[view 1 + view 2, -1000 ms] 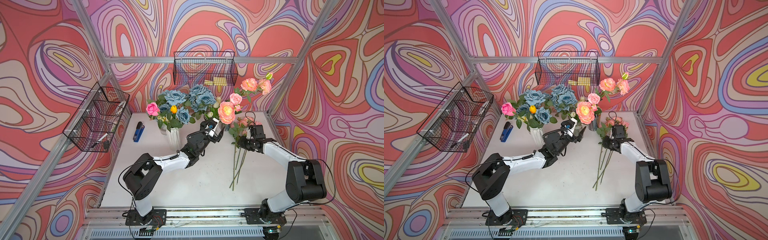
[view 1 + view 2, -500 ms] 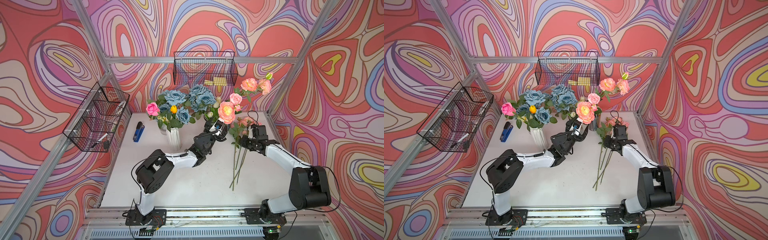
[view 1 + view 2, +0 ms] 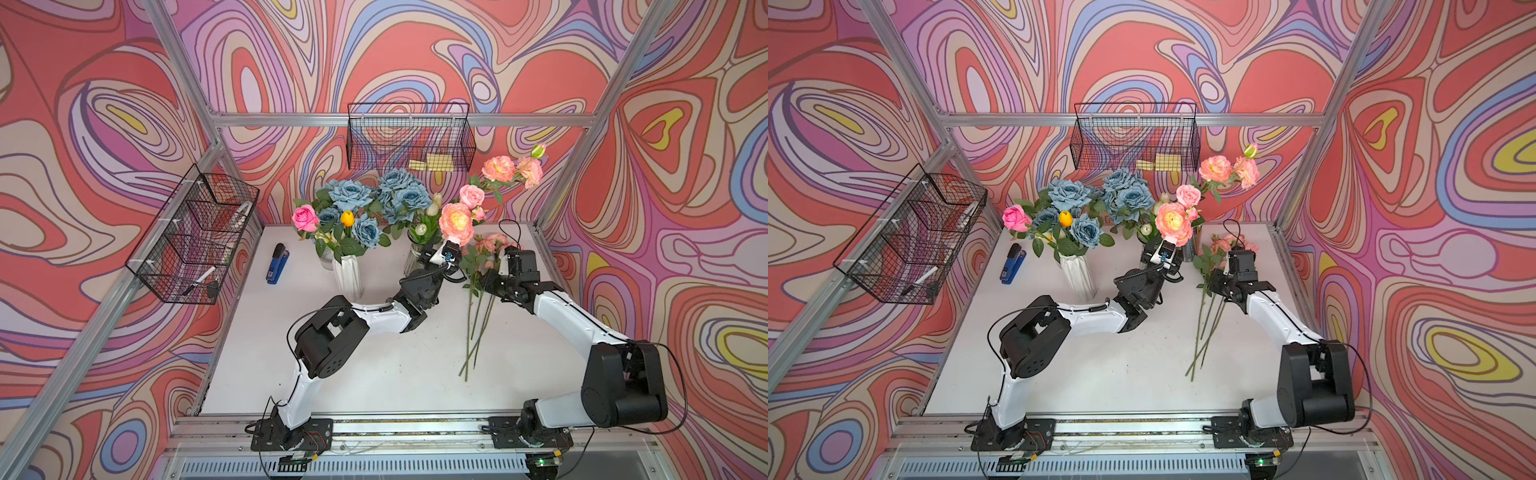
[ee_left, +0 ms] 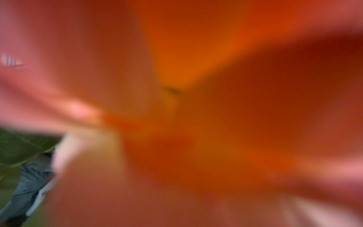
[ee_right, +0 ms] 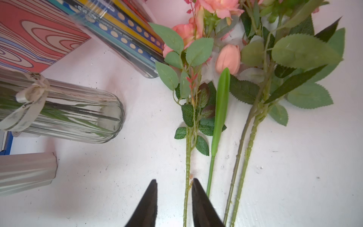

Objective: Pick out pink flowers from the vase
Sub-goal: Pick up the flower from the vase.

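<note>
Pink flowers stand at the back: a big peach-pink head [image 3: 456, 219] [image 3: 1173, 221], a pink rose [image 3: 471, 195] and taller blooms [image 3: 498, 168]. Their bases are hidden, by the glass vase [image 3: 415, 257] [image 5: 78, 112]. My left gripper [image 3: 445, 249] reaches up under the big head. Its fingers are hidden, and blurred orange-pink petals [image 4: 196, 98] fill the left wrist view. More pink flowers [image 3: 492, 241] lie on the table with long stems [image 3: 473, 332]. My right gripper [image 5: 174, 180] [image 3: 478, 284] stands open low over them, one thin stem [image 5: 187, 167] lying between its fingers.
A white vase [image 3: 348, 274] holds dusty-blue roses [image 3: 351, 195], an orange tulip and one pink rose [image 3: 305, 217]. A clear tube of striped pencils [image 5: 125, 37] stands behind the lying flowers. A blue stapler [image 3: 277, 264] lies at the left. Wire baskets [image 3: 409, 137] [image 3: 195, 237] hang on the walls.
My left arm has stretched forward and right, bringing its gripper up under the big peach-pink head. My right arm has shifted slightly and stays over the lying stems.
</note>
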Controlling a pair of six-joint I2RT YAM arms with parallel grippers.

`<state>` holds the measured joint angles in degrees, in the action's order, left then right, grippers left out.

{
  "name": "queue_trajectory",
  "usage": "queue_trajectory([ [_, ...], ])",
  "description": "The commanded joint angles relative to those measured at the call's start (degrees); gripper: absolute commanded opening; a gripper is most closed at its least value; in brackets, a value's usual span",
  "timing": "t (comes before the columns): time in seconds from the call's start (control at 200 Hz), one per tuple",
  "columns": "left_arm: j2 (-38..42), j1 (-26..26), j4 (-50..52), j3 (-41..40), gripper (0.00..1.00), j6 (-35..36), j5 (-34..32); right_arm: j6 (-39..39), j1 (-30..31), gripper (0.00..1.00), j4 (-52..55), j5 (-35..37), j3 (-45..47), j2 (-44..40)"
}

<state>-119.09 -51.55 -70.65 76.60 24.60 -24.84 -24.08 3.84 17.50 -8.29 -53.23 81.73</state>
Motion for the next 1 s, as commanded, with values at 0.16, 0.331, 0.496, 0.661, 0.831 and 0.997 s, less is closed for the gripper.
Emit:
queue_trajectory([
  [0.16,0.24,-0.31,-5.19,0.54,0.36,3.97,-2.87,0.09,-0.44,0.31,-1.32,0.23,0.92,-1.62],
  [0.331,1.99,-0.34,-5.19,-1.11,0.24,4.33,-3.29,-0.09,-0.45,0.31,-1.75,-0.25,1.03,-1.67],
  [0.496,3.66,-0.43,-5.14,-1.67,0.14,4.60,-2.41,-0.27,-0.48,0.31,-1.76,-0.82,0.40,-1.94],
  [0.661,4.77,-0.41,-5.07,-1.42,0.12,5.10,-2.50,-0.20,-0.41,0.31,-1.54,-1.22,-0.11,-2.71],
  [0.831,7.03,-0.45,-4.77,-2.21,0.12,4.68,-1.26,-0.15,-0.49,0.31,-1.39,-2.00,-0.63,-3.49],
  [0.997,10.38,-0.34,-2.96,-3.91,0.10,3.12,-0.49,-0.14,-0.46,0.31,-1.40,-3.04,-1.08,-3.76],
])
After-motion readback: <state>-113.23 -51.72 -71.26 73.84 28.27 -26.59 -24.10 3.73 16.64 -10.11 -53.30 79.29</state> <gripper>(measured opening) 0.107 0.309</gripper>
